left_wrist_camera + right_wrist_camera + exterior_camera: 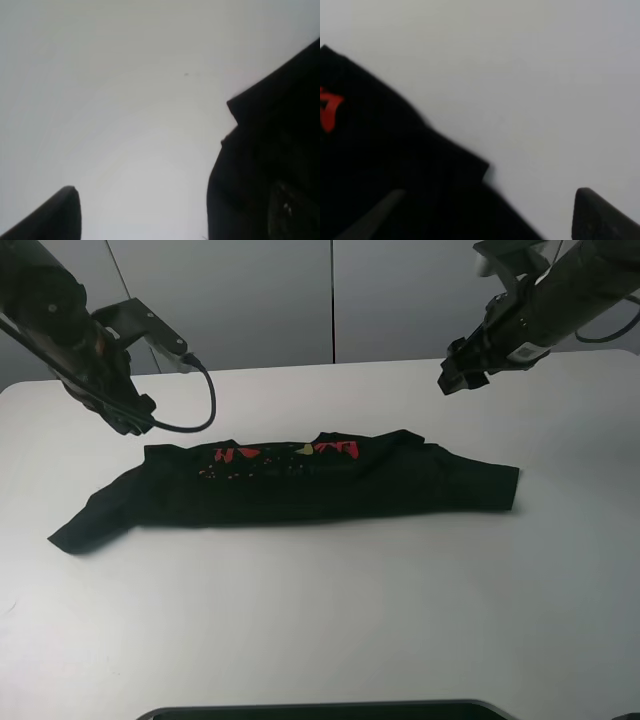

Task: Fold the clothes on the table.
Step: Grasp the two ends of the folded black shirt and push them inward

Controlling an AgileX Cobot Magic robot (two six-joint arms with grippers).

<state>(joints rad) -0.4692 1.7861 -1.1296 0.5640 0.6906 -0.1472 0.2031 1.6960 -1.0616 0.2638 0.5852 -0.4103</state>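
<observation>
A black T-shirt [300, 485] with a red print lies on the white table [330, 620], folded into a long band running left to right. My left gripper [135, 420] hovers above the shirt's back left end, open and empty. In the left wrist view one finger [55, 215] shows over bare table, with the shirt's edge [275, 150] beside it. My right gripper [460, 378] hovers behind the shirt's right end, open and empty. In the right wrist view its fingertips [605, 220] straddle the shirt's corner [395, 150].
The table's back edge [330, 364] meets a grey wall. A dark object [320, 710] lies along the table's front edge. A black cable [205, 405] loops off the left arm above the shirt's left end.
</observation>
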